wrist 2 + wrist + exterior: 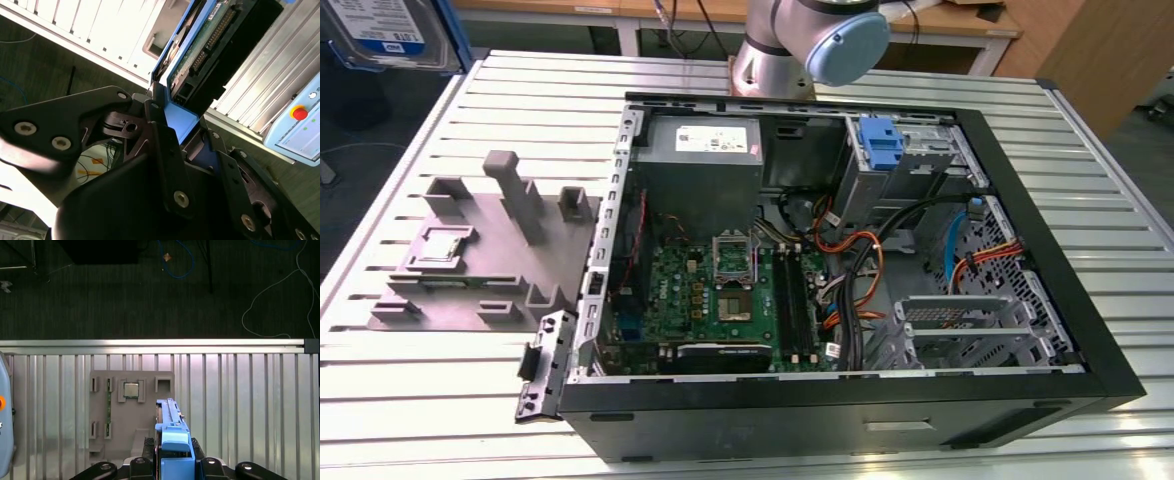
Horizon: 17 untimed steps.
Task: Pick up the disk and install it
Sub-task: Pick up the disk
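My gripper (174, 449) is shut on the disk (169, 415), which stands edge-on between the black fingers (149, 444) in the first wrist view. It hangs high above the slatted table and the grey fixture (131, 410). In the second wrist view the disk (210, 30) shows its green circuit-board side and blue carrier frame, clamped in the gripper (182, 125). In the exterior view the disk (384, 30) shows at the top left corner with its white-and-blue label and blue edge, well away from the open computer case (1107, 380).
Inside the case are a grey power-supply box (700, 140), a motherboard (720, 290), a blue bracket (881, 145) on a drive cage, a metal cage (961, 320) and loose cables. A grey fixture (480, 250) lies on the exterior view's left. A pendant with a red button (300, 113) sits beside the table.
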### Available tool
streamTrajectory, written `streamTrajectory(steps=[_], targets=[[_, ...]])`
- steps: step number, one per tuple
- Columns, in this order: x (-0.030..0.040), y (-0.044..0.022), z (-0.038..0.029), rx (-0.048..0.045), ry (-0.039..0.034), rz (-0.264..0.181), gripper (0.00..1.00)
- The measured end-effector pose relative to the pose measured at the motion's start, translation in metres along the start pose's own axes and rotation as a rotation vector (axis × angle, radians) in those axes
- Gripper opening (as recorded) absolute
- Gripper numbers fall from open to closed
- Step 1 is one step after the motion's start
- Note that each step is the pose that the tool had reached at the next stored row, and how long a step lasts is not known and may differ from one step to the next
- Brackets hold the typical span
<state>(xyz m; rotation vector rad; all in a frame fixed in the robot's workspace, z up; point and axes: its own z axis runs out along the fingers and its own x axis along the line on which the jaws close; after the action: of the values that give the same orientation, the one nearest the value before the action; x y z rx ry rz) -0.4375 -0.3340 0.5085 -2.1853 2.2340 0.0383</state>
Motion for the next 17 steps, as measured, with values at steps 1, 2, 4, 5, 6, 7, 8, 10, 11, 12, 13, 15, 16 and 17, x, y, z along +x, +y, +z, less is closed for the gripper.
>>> streamTrajectory(steps=[1, 2, 4, 5, 6, 7, 8, 10, 11, 12, 13, 15, 16, 17], targets=[[0.0, -0.0001, 0.0, 0.0, 0.0, 0.0, 0.37], [0.0, -0.0002, 0.0, 0.0, -0.0001, 0.0, 0.37], [0.0, -0.0002, -0.0002, -0.0001, 0.0, 0.0, 0.37], [0.0, -0.0002, -0.0007, -0.0001, 0.0001, 0.0, 0.37], [-0.0001, -0.0002, -0.0016, -0.0001, 0.0, 0.0, 0.37], [-0.0001, -0.0002, -0.0031, 0.0, 0.0, 0.0, 0.37], [-0.0001, -0.0002, -0.0055, 0.0001, 0.0, 0.0, 0.37], [-0.0003, -0.0002, -0.0096, -0.0001, 0.0001, 0.0, 0.37], [-0.0003, -0.0002, -0.0102, -0.0002, 0.0002, 0.0, 0.37], [-0.0002, -0.0002, -0.0101, 0.0002, 0.0006, 0.0, 0.37], [0.0002, -0.0001, -0.0101, 0.0005, 0.0009, 0.0, 0.37], [0.002, -0.0002, -0.0102, 0.0006, 0.0023, 0.0, 0.37], [0.0035, -0.0002, -0.0103, 0.0006, 0.0029, 0.0, 0.37], [0.0051, -0.0002, -0.0103, 0.0007, 0.0036, 0.0, 0.37]])
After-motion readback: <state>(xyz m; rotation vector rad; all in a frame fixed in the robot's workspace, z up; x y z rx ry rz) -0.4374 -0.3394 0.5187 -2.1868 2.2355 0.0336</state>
